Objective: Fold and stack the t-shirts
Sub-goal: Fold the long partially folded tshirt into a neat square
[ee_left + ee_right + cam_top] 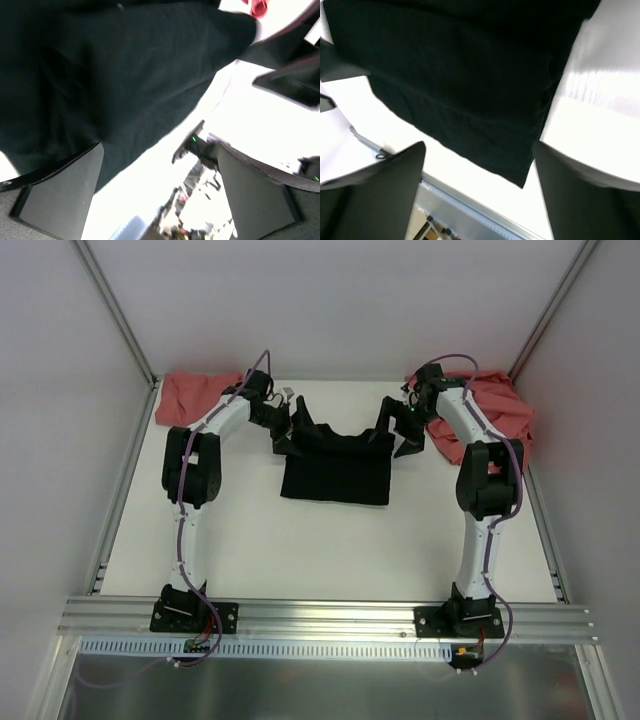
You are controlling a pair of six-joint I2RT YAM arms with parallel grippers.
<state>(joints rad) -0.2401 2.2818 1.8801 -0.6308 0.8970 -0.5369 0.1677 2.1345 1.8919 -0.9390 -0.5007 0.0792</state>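
A black t-shirt is lying folded into a rough rectangle on the middle of the white table. Its near edge is running straight, and its far edge is bunching up slightly at both corners. The left gripper is hovering at the far-left corner of that shirt and the right gripper at its far-right corner, so the two are facing each other across the table's middle.

In the left wrist view, the left gripper's fingers are standing wide apart with nothing between them. The black cloth is filling the upper left beyond them, and bare table is showing on the right. In the right wrist view, the right gripper's fingers are likewise standing spread and gripping nothing, while the shirt's hemmed edge is running diagonally across the table beneath them. Whether any finger is touching the cloth is not clear.

One salmon-red t-shirt is lying crumpled at the table's far-left corner. A second salmon-red t-shirt is lying heaped at the table's far-right corner.
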